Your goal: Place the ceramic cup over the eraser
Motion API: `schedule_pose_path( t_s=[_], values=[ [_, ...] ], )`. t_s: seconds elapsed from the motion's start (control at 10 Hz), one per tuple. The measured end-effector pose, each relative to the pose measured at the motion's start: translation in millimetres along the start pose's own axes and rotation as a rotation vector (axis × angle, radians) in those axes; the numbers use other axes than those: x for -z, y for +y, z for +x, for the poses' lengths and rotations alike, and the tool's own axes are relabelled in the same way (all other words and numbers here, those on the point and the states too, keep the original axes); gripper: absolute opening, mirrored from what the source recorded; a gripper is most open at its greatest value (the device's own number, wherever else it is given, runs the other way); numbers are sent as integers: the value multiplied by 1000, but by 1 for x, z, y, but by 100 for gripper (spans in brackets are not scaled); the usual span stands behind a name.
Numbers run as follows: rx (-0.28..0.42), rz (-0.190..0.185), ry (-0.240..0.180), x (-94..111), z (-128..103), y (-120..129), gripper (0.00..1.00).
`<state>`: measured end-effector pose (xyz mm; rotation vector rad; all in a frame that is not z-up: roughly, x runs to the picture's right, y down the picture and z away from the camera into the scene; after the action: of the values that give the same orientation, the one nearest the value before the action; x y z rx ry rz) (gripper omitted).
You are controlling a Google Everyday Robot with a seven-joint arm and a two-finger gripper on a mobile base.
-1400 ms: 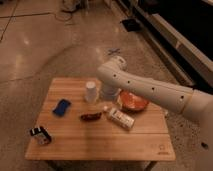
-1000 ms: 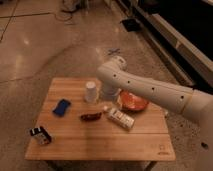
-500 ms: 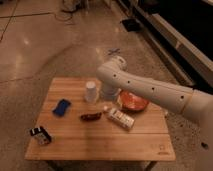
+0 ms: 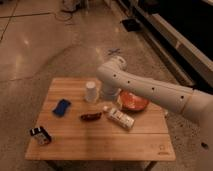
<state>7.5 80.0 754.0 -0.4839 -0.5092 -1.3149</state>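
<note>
Spanning your view, the table (image 4: 100,145) carries everything. The white arm (image 4: 150,90) reaches in from the right, above the orange bowl (image 4: 134,103). Its gripper (image 4: 106,94) sits low just right of the cup (image 4: 91,91); it is open. The cup stands mid-table toward the back. The eraser (image 4: 41,135) lies at the front left corner, well apart.

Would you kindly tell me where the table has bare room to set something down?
Bare wood runs along the front edge of the table, from the eraser rightward, below the carton. The middle is crowded: ceramic cup, pincer beside it, orange bowl.
</note>
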Motion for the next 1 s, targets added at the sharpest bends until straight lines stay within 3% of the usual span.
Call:
schedule_pose_path(
  t_s=[0.6,1.0],
  values=[
    [-1,-3,4,1,3,-1,80],
    [52,13,58,4,40,-42,80]
  ],
)
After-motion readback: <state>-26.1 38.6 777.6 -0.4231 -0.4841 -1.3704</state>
